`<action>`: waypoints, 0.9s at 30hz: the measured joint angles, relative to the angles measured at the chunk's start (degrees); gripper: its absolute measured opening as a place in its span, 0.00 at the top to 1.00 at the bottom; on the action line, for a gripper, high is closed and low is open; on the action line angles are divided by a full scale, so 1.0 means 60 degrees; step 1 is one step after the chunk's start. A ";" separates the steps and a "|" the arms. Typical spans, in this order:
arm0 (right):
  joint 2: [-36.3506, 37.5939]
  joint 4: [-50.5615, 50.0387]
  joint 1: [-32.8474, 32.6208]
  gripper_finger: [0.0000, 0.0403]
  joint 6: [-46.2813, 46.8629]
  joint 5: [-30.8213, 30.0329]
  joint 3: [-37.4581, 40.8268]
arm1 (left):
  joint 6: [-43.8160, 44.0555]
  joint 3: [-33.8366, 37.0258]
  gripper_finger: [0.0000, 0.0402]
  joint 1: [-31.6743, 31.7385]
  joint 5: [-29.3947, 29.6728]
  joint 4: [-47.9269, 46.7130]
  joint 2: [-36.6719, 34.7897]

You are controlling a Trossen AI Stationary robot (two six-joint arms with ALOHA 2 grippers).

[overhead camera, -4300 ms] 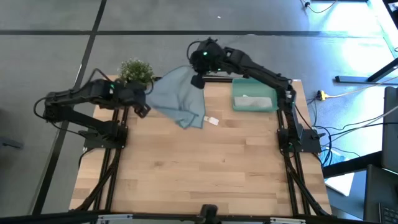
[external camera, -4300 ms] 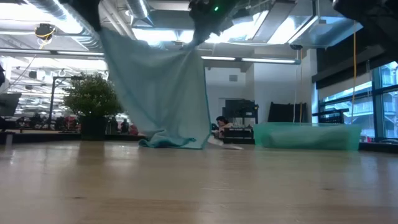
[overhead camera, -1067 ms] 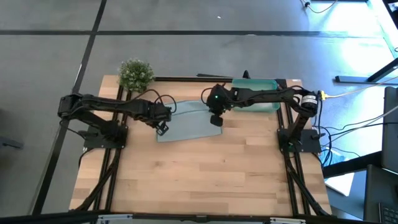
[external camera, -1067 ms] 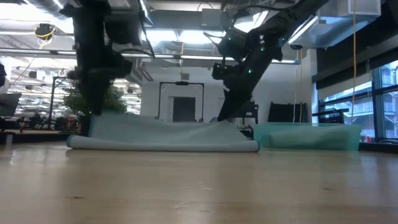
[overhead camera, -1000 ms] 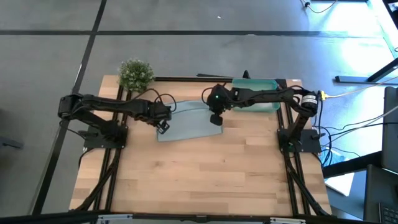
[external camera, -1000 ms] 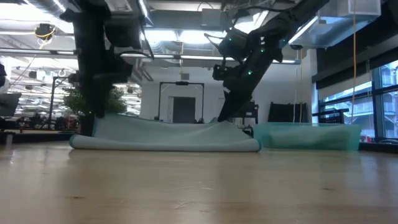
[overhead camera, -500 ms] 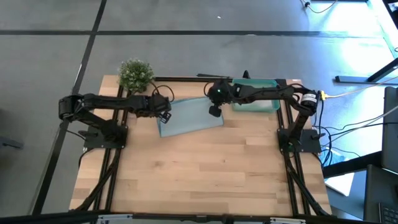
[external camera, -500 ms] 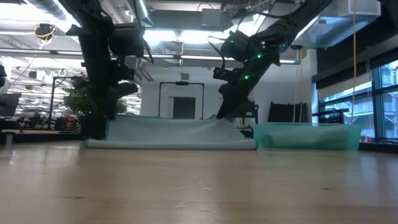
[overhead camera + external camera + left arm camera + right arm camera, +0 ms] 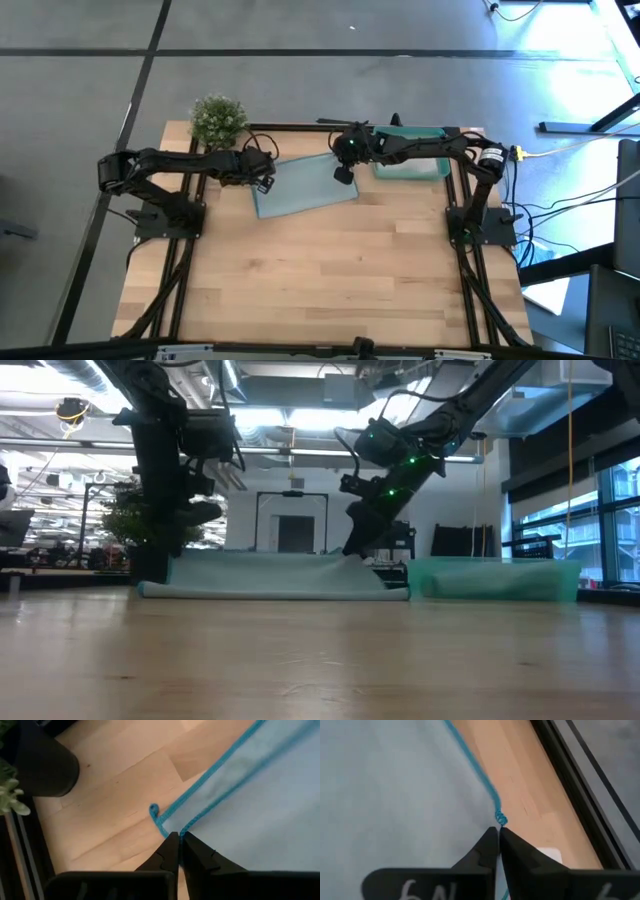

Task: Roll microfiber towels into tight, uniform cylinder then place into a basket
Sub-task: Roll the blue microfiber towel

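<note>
**Towel held up by its two far corners, ready for rolling**

The light blue towel [image 9: 303, 187] lies partly on the table [image 9: 320, 290] just beside the basket [image 9: 410, 165], on the side toward the potted plant [image 9: 218, 117]. The left gripper [image 9: 179, 836] sits at the towel corner nearest the plant, its fingers pressed together and pinching the stitched hem there. The right gripper [image 9: 498, 831] sits at the corner nearest the basket, fingers likewise pinched on the edge beside a small thread loop. Holding both corners along one edge likely serves to pull the cloth taut and square, so a roll can begin evenly. The basket holds something pale, probably the other towel, though I cannot tell for certain.
</note>
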State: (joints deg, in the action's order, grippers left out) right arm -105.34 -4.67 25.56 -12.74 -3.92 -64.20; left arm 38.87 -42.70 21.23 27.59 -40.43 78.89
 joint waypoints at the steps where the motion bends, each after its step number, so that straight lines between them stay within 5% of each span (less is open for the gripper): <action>1: 0.0000 0.0072 0.0000 0.93 -0.0031 0.0056 -0.0002 | 0.0014 0.0000 0.96 0.0028 0.0033 0.0008 0.0000; 15: 0.0022 -0.0636 -0.0004 0.65 0.0370 0.0149 -0.0535 | -0.0030 -0.0124 0.78 0.0532 -0.0420 -0.0039 0.0000; 23: 0.0066 -0.3150 -0.0081 0.61 0.1804 0.4126 -0.1428 | -0.2051 -0.0074 0.78 0.0297 -0.2676 0.0580 -0.0004; 27: 0.0066 -0.3000 -0.0309 0.61 0.2103 0.4322 -0.0853 | -0.2068 0.0373 0.78 0.0179 -0.2723 0.0625 -0.0004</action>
State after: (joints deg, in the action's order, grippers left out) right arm -104.95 -22.67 23.71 -0.12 22.02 -69.32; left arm 26.46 -40.46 22.31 11.25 -36.68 78.87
